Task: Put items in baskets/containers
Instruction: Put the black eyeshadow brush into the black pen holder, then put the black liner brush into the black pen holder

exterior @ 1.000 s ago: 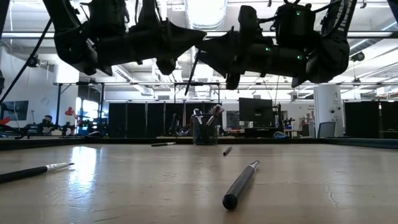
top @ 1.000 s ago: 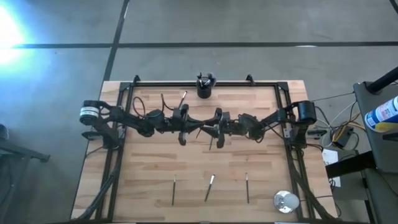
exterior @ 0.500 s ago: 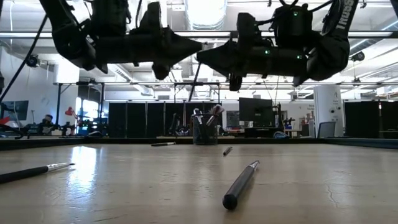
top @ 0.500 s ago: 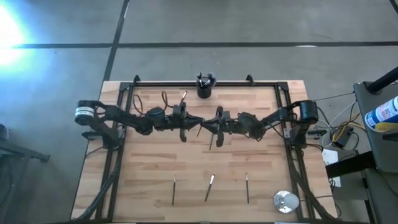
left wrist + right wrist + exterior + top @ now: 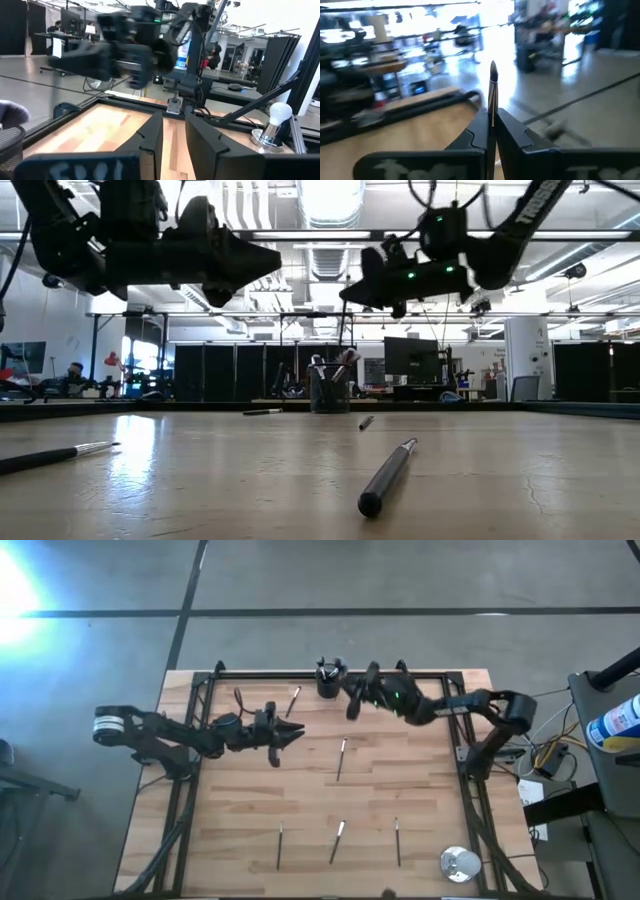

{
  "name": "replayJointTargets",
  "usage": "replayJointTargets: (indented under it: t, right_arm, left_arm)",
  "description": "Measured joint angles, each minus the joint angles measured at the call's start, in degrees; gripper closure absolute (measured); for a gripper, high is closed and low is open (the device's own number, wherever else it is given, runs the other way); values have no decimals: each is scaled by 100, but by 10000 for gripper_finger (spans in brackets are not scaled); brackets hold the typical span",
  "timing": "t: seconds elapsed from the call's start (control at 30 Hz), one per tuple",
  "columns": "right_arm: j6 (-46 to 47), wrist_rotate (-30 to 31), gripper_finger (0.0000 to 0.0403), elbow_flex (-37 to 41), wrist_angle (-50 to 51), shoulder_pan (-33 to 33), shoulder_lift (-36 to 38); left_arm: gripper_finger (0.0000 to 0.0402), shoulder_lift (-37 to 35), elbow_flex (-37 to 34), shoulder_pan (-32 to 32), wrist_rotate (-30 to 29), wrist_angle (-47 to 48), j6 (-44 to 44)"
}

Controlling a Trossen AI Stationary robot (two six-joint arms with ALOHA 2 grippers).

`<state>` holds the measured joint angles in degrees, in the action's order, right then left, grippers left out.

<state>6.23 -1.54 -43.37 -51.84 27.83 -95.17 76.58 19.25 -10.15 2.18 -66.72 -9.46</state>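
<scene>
Pinching a brush between its jaws, the right gripper hovers just beside the black cup; the left gripper, jaws seemingly slightly spread, hangs over the table.

Pale planked wood surface with a soft sheen; matt black mesh cup; shiny silver metal disc; matt dark plastic arms.

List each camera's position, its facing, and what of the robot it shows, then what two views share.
High: overhead, straight down; both arms, black cup.
Low: table height, level across; both arms overhead, same cup.
Left wrist: on the left arm, past the open left gripper.
Right wrist: past the right gripper shut on a brush.
Shared: high and low both show the cup.
</scene>
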Motion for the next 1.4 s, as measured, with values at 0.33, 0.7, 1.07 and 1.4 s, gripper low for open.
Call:
replayJointTargets:
  t: [0.33, 0.7, 1.07, 1.4]
  right_arm:
    - [-371, -439, 390, -1094, 67, 815, -1165]
    - [-273, -471, 374, -1486, 376, 969, -1771]
    - [32, -452, 316, -1823, 1691, 1002, -1657]
    - [-155, -433, 362, -1730, 2716, 951, -1090]
  left_arm:
    - [326, 23, -21, 0, 8, -31, 3]
    - [326, 30, -22, 0, 10, 4, -27]
    - [326, 45, -23, 0, 12, 88, -1]
    - [326, 45, -23, 0, 2, 268, 5]
